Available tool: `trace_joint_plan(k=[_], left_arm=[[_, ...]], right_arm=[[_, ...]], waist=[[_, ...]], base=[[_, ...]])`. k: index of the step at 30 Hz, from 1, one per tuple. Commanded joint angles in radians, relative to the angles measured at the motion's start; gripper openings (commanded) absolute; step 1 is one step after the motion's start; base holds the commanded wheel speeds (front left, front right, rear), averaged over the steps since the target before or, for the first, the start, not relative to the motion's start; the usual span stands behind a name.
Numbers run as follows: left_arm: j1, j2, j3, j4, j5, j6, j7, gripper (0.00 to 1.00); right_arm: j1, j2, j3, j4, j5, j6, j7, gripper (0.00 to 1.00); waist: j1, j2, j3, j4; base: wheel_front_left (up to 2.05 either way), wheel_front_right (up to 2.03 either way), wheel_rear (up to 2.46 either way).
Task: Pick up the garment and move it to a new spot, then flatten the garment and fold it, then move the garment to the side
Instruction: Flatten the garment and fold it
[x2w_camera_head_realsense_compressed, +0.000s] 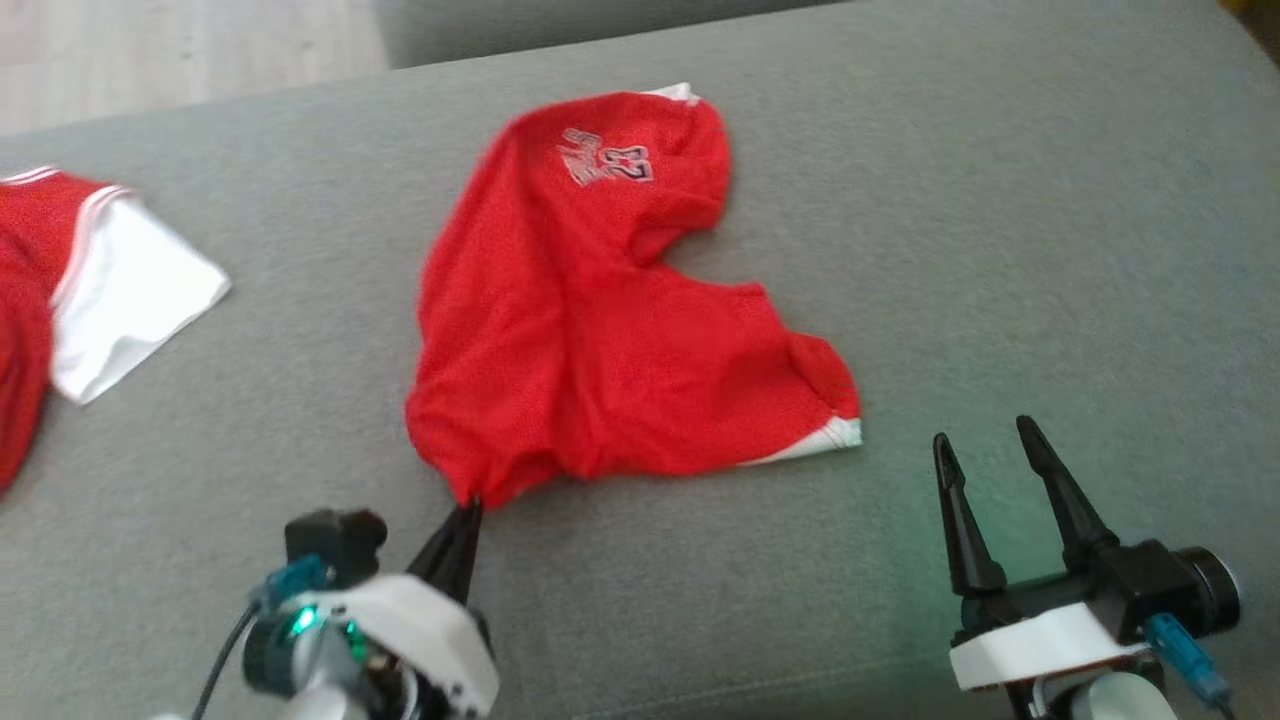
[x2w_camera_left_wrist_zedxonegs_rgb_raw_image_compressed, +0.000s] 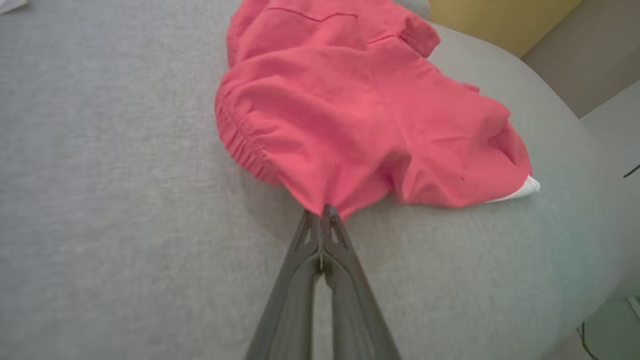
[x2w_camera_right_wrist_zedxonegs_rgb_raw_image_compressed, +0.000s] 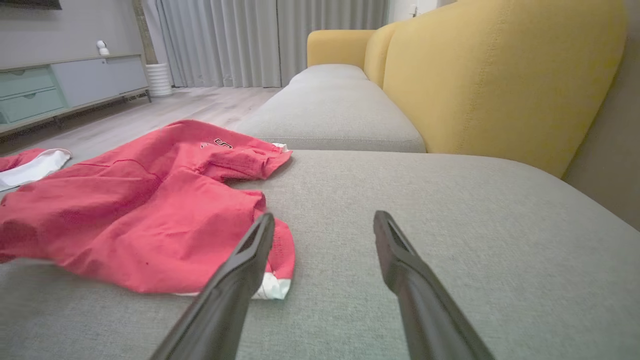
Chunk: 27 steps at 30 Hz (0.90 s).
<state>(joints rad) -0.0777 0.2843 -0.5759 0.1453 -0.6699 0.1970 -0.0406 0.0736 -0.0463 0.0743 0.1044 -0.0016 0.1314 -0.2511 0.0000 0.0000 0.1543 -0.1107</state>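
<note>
The garment (x2w_camera_head_realsense_compressed: 590, 330) you are working on is red mesh with white trim at its hems and a small printed logo with the number 23 near its far end. It lies crumpled, not flat, around the middle of the grey sofa seat (x2w_camera_head_realsense_compressed: 1000, 200). One leg-like part runs toward the seat's far edge and another spreads toward the right. A gathered, elastic-looking edge shows along its left side in the left wrist view.

Your left hand (x2w_camera_head_realsense_compressed: 468, 510) is closed tight on the garment's near left corner. The cloth is drawn to a point between the fingertips, and the fingers reach in from the seat's near edge, tilted a little to the right. Your right hand (x2w_camera_head_realsense_compressed: 985, 432) holds nothing. Its two fingers stand well apart over bare seat, near the near edge and just beside the garment's white-trimmed near right corner, not touching it.

Counted up, you have two hands. There are two red-and-white pieces of clothing: the garment in your grip and a second piece (x2w_camera_head_realsense_compressed: 90, 290) toward the seat's left end, well apart from the first. In the right wrist view a further grey seat cushion (x2w_camera_right_wrist_zedxonegs_rgb_raw_image_compressed: 335, 110) lies beyond this one, along a yellow backrest (x2w_camera_right_wrist_zedxonegs_rgb_raw_image_compressed: 500, 75).
</note>
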Motion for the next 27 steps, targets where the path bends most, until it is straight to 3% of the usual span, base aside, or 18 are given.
trace_joint_plan(k=[1, 8, 14, 21, 27], left_arm=[[-0.007, 0.045, 0.028, -0.089, 0.013, 0.017, 0.024, 0.00], [0.061, 0.199, 0.048, -0.512, 0.055, 0.127, 0.204, 0.00], [-0.034, 0.260, 0.019, -0.686, 0.095, 0.111, 0.341, 0.00], [-0.238, 0.209, -0.024, -0.592, 0.118, 0.063, 0.436, 0.00], [-0.485, 0.099, -0.101, -0.296, 0.139, -0.033, 0.498, 0.00]], right_arm=[[-0.006, -0.007, 0.020, -0.036, -0.003, -0.001, -0.011, 1.00], [-0.017, -0.005, 0.035, -0.032, 0.000, -0.001, -0.011, 1.00], [-0.021, -0.005, 0.038, -0.026, 0.007, -0.001, -0.011, 1.00], [-0.042, -0.004, 0.058, -0.024, 0.028, -0.001, -0.011, 1.00], [-0.074, -0.004, 0.083, -0.023, 0.045, -0.001, -0.011, 1.00]], waist=[[0.0000, 0.0000, -0.010, 0.026], [0.0000, 0.0000, -0.023, 0.042], [0.0000, 0.0000, -0.023, -0.005], [0.0000, 0.0000, 0.001, -0.093], [0.0000, 0.0000, 0.059, -0.185]], base=[[0.00, 0.00, 0.00], [0.00, 0.00, 0.00], [0.00, 0.00, 0.00], [0.00, 0.00, 0.00], [0.00, 0.00, 0.00]])
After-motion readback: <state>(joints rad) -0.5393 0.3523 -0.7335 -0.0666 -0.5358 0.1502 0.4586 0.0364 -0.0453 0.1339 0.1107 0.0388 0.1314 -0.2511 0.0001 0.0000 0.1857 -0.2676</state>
